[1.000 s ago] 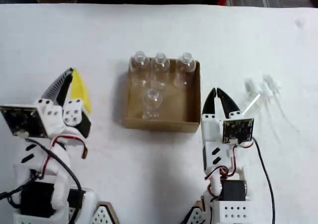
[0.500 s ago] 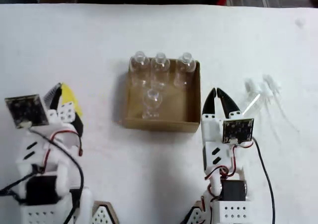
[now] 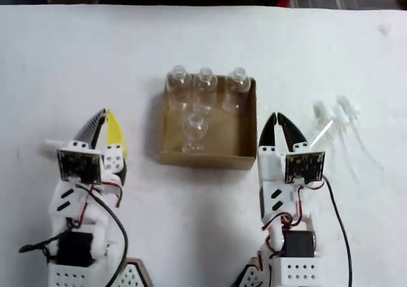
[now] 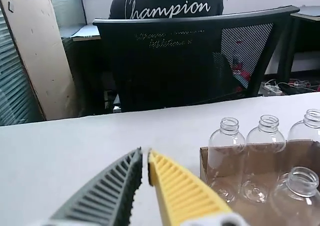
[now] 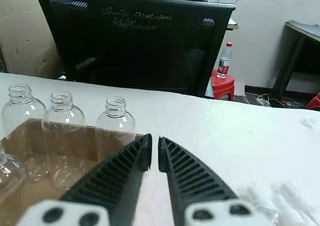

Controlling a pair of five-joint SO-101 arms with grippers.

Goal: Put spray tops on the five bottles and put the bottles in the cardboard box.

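- Bottles [image 3: 205, 86], four that you could count, stood upright in the box [image 3: 206, 160] with their necks open. Three made a row along the far wall and one stood alone nearer the middle.
- Box sat on the table [image 3: 95, 51] between your two arms, open side up.
- Tops [image 3: 334, 116] lay in a loose cluster on the table to the right of the box, apart from it and just past your right gripper. They were clear plastic on a white surface, so there were perhaps two or three; the count was unsure.
- Your left gripper [image 3: 107, 113] was clenched, its grey and yellow fingers pressed together with nothing between them. It hung over the table to the left of the box and pointed toward the far edge.
- Your right gripper [image 3: 278, 116] was clenched as well, its black fingers closed to a thin slit and holding nothing. It was just beside the box's right wall, between the box and the tops.
- In your left wrist view, the bottles stood off to one side of the closed fingers. A black mesh chair [image 4: 190, 55] stood past the table's far edge.
- In your right wrist view, the row of three bottles rose above the box's rim beside the fingers.
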